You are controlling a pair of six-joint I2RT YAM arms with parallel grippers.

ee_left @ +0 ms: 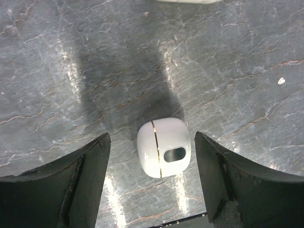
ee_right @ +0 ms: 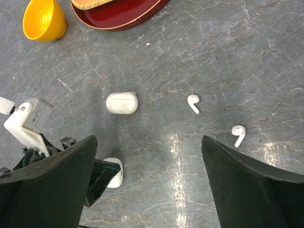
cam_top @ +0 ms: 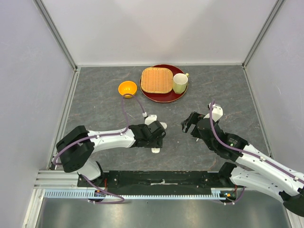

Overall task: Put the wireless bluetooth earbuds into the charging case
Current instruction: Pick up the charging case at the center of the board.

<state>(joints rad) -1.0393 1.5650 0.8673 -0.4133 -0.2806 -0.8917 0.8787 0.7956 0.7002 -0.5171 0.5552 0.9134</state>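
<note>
A closed white charging case (ee_left: 164, 147) lies on the grey table between my left gripper's (ee_left: 152, 137) open fingers, touching neither. It also shows in the top view (cam_top: 156, 150) and in the right wrist view (ee_right: 115, 172), half hidden by a left finger. A second closed white case (ee_right: 122, 103) lies farther off, also seen from above (cam_top: 162, 125). Two white earbuds (ee_right: 193, 103) (ee_right: 238, 134) lie loose on the table ahead of my right gripper (ee_right: 148, 142), which is open and empty. No other earbuds show. From above, the left gripper (cam_top: 160, 138) and right gripper (cam_top: 186, 124) face each other.
An orange bowl (cam_top: 127, 88) stands at the back, also in the right wrist view (ee_right: 43, 20). A red plate (cam_top: 183, 93) beside it holds a woven mat (cam_top: 156, 80) and a pale mug (cam_top: 179, 82). White walls close in three sides.
</note>
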